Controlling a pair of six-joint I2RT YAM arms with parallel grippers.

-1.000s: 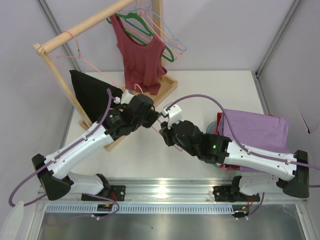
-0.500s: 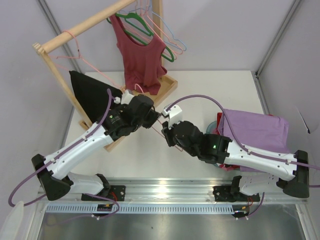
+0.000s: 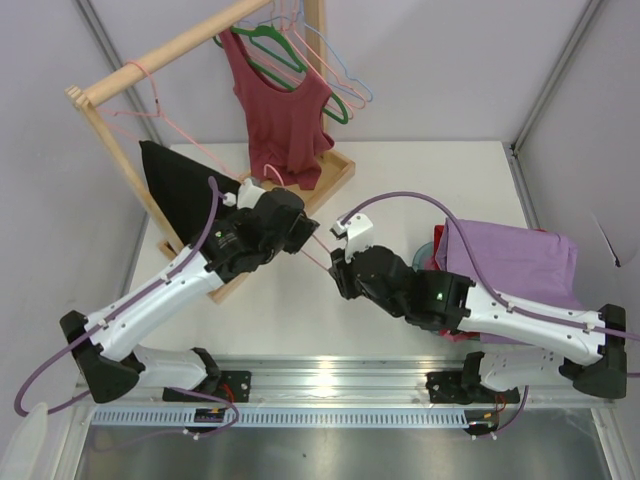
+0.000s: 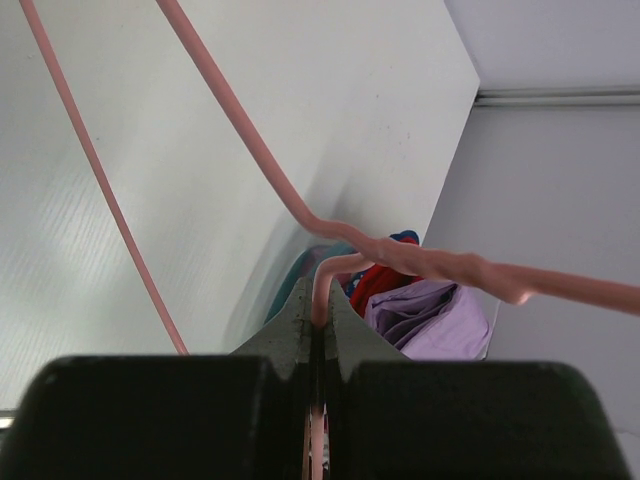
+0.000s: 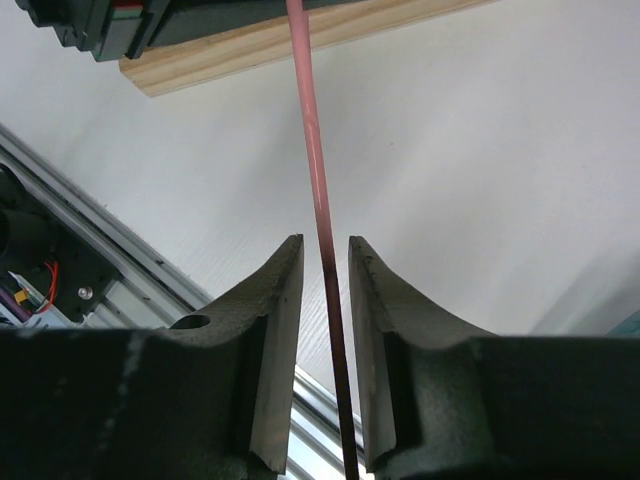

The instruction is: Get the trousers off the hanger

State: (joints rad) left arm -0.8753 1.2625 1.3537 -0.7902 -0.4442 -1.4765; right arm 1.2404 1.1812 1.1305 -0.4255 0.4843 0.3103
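Starting at the left, a bare wooden rack (image 3: 150, 50) has a matte black garment (image 3: 180, 180) hanging under its rail and a maroon sleeveless top (image 3: 280, 110) on a green hanger further along. The left hand (image 4: 320, 322) is pressed together on the hanger (image 4: 262, 172), which is a thin, smooth, pale pink wire. The fingers pinch a curved bit of wire that rises to the twisted neck, and from the left wrist two of its straight sides run away up and to the left over the white surface (image 3: 400, 180). From the top camera the visible stretch of wire lies on a diagonal, from the left hand down and right to the right hand (image 5: 325, 252). That hand's dark fingers (image 5: 275, 330) are a little apart, and the pink wire runs lengthwise through the gap. I can't tell if it touches either side, but it isn't squeezed. The hanger is bare, with no fabric on it. The trousers (image 3: 510, 262) are well off to the right, a soft lilac heap with loose folds lying on the surface. They're partly draped over something blue and red, and the right arm crosses in front of them.
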